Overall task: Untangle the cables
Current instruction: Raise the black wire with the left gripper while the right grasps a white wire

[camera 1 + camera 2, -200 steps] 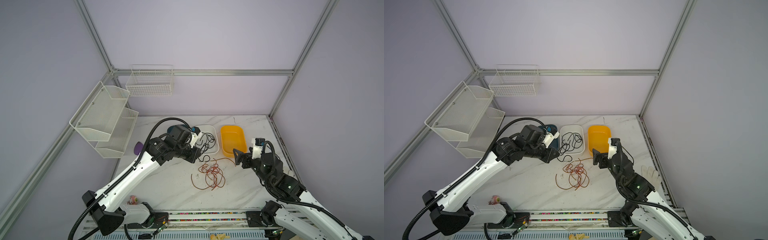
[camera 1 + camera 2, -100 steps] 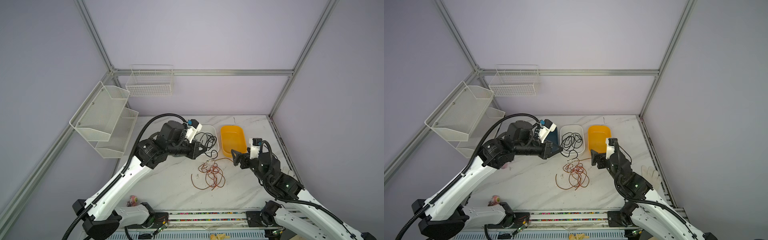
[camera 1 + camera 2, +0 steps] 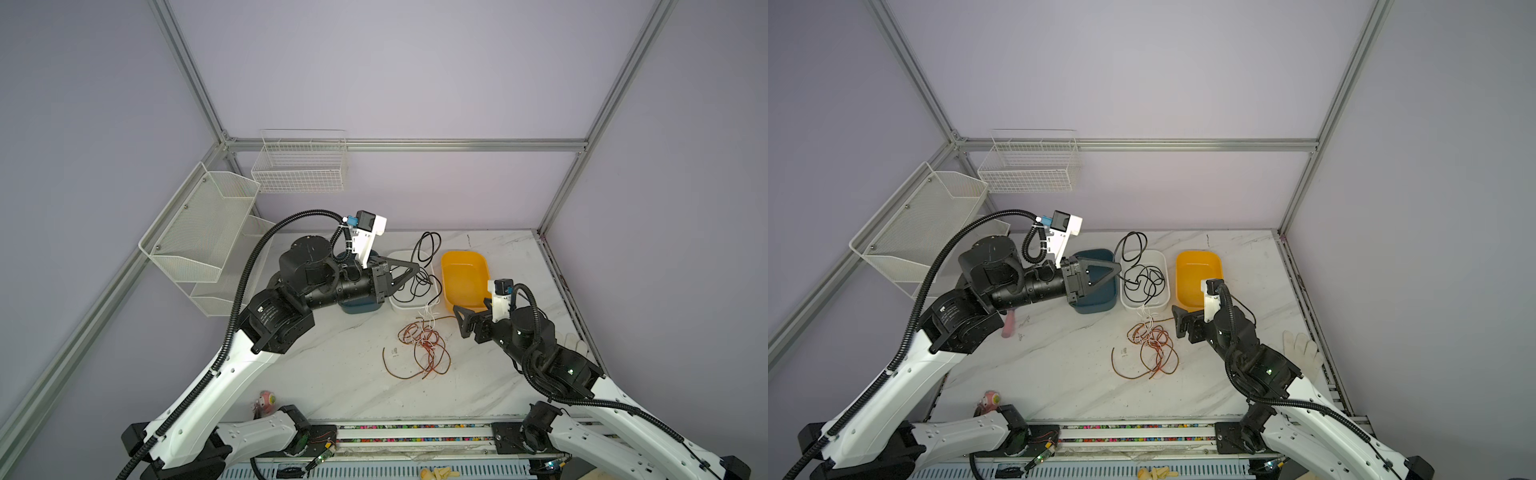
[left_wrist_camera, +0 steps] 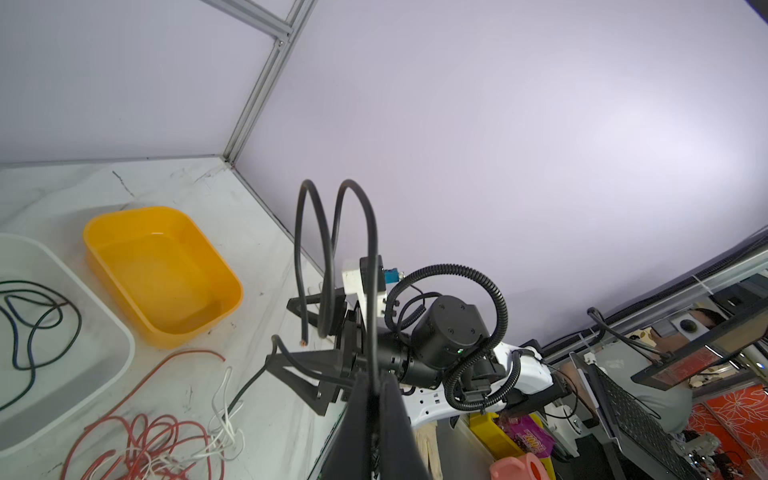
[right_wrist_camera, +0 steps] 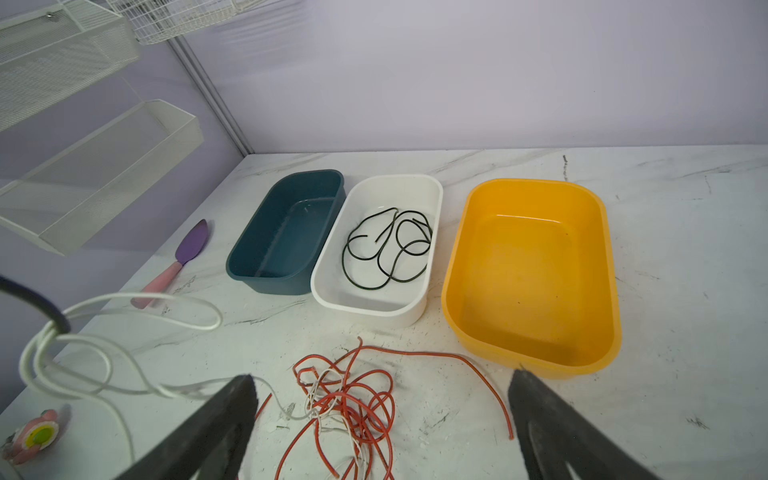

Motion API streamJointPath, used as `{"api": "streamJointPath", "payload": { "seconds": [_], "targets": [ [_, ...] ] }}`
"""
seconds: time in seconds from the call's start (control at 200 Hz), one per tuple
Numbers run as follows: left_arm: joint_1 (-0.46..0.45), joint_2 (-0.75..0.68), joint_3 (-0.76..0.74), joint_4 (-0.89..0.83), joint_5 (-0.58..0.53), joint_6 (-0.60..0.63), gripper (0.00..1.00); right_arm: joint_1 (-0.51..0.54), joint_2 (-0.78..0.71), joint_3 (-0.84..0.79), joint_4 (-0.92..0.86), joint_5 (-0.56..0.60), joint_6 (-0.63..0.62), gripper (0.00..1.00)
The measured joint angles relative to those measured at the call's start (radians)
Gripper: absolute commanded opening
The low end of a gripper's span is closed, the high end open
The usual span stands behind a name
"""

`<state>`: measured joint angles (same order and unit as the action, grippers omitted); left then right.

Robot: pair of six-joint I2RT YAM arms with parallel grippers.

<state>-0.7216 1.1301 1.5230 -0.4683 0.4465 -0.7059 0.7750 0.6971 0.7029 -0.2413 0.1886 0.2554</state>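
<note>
The untangling is looking partly done. One black cable (image 5: 372,287) is lying coiled inside the white tub (image 5: 370,309), free of the others. The left gripper (image 3: 1118,271) is hanging over the white tub's left rim with its jaws pressed together on a second black cable (image 4: 350,183), which is arching up in tall loops above that tub. This one is not coming away cleanly. Its lower part is trailing down toward the table (image 5: 685,249) in front of the white tub, and a white cable (image 5: 145,295) appears to be hanging hooked over it.

The red cables (image 5: 353,401) are sitting in a loose knot just in front of the white tub, with thin white strands running through them. The right gripper (image 5: 382,378) is hovering well above the table to the right of that knot, jaws spread wide and gripping nothing.

The blue tub (image 5: 270,284), just left of the white tub, and the yellow tub (image 5: 536,359), just right of it, are both sitting empty. I judge that what is remaining is parting white from black, pulling white out of red, and giving each colour its own tub.
</note>
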Motion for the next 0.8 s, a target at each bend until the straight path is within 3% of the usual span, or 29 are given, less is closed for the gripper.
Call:
{"api": "streamJointPath", "payload": {
  "seconds": [0.425,0.8],
  "targets": [
    [0.0,0.048,0.0,0.117,0.0,-0.025,0.0,0.044,-0.113,-0.012,0.087,-0.219,0.002,0.98],
    [0.0,0.051,0.0,0.175,0.023,-0.062,0.0,0.096,0.0,-0.066,0.26,-0.193,0.025,0.95]
  ]
}}
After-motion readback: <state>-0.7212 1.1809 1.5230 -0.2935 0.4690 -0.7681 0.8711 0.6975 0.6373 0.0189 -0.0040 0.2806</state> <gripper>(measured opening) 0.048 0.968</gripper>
